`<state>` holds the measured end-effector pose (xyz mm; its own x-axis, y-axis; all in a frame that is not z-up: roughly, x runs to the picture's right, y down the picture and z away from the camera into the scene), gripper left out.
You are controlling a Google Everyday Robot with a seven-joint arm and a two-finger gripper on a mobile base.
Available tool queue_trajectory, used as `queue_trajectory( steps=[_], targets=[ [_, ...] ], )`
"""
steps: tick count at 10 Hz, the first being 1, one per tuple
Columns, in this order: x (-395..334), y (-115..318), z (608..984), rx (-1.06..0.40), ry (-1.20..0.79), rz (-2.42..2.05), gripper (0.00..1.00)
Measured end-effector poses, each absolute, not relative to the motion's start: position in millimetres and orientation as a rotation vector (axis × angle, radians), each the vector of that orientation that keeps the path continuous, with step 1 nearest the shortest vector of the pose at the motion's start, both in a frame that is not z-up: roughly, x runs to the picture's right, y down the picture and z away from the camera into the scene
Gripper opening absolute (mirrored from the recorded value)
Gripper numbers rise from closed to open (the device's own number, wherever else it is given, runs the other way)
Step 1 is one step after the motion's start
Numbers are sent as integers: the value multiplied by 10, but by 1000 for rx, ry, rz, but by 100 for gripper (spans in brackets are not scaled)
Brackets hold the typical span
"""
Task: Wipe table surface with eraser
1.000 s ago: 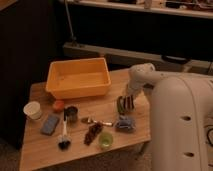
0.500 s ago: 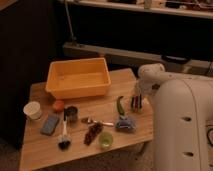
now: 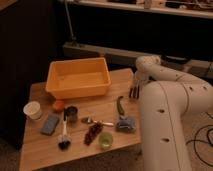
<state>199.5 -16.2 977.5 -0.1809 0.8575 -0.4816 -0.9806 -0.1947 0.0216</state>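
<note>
No text, label, brand, number or sign can be read on anything shown. The claw [image 3: 134, 92] is seen just right of the frame's centre, at the right edge of the desk [image 3: 42, 150].

Dark wall [image 3: 25, 50] upper left; pale ledge [image 3: 165, 10] along top; speckled floor [image 3: 204, 157] lower right. Hand [image 3: 134, 92] at right edge of counter [image 3: 40, 145].

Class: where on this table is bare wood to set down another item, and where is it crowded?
Bare: the front-left corner of the light-brown wooden tabletop, ahead of the grey-blue rectangular eraser, and the strip between the orange plastic bin and the metal spoon. Crowded: the front row from black brush to blue-grey crumpled cloth. The gripper hangs at the right edge.
</note>
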Motion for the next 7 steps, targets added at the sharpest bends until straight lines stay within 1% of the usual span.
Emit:
queue_trajectory(
  steps=[2,4,5,7],
  targets=[
    [1679,-150,9751,-460,350,1694,0],
    [1445,1,9625,-488,326,1643,0],
    [1237,145,9498,-523,308,1598,0],
    [1121,323,9340,-557,295,1547,0]
  ],
)
